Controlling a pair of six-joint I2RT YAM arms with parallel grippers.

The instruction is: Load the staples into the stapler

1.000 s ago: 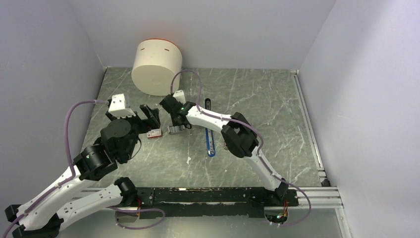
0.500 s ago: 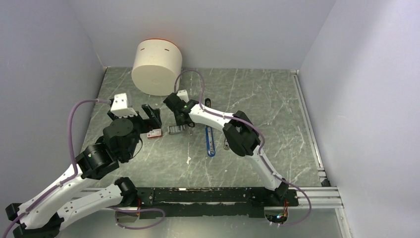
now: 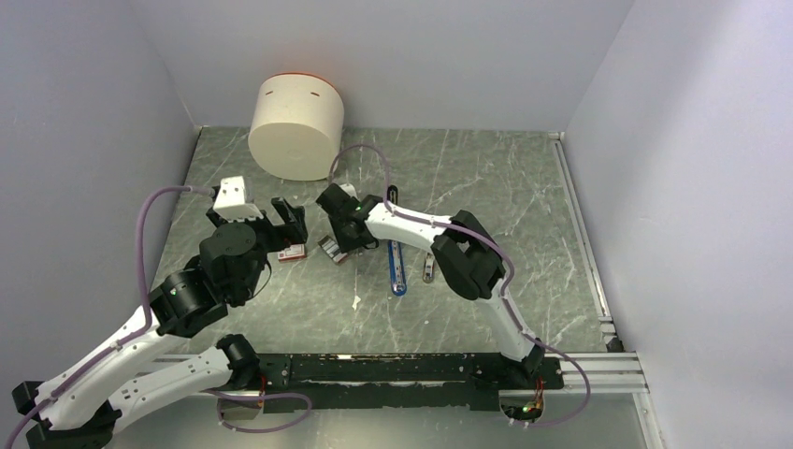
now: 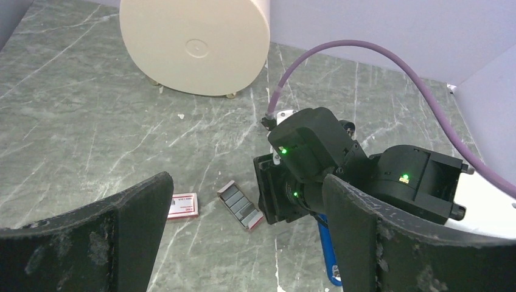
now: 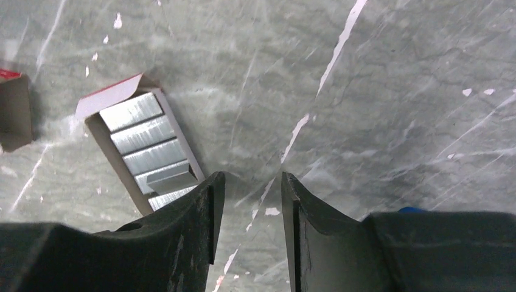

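Observation:
The staples lie as several silvery blocks in an open red-edged tray (image 5: 149, 152) (image 4: 241, 205) (image 3: 332, 251), with one block tilted up. The flat red box with its white label (image 4: 184, 205) (image 3: 293, 251) lies just left of the tray. My right gripper (image 5: 251, 177) (image 3: 348, 241) hovers low beside the tray's right edge, jaws a narrow gap apart with only bare table between them. My left gripper (image 4: 246, 182) (image 3: 288, 220) stands wide open and empty behind the red box. The stapler (image 3: 396, 267) (image 4: 328, 258) lies opened out flat to the right of the right gripper, blue body toward me.
A big cream cylinder (image 3: 295, 126) (image 4: 195, 42) stands at the back left. A small oblong piece (image 3: 427, 271) lies right of the stapler, by the right arm's elbow. A metal rail (image 3: 582, 234) runs along the table's right edge.
The right gripper has shifted a little nearer and to the right while its jaws narrowed. The staple tray has turned from crosswise to slanted. The left gripper has stayed about where it was, still wide open.

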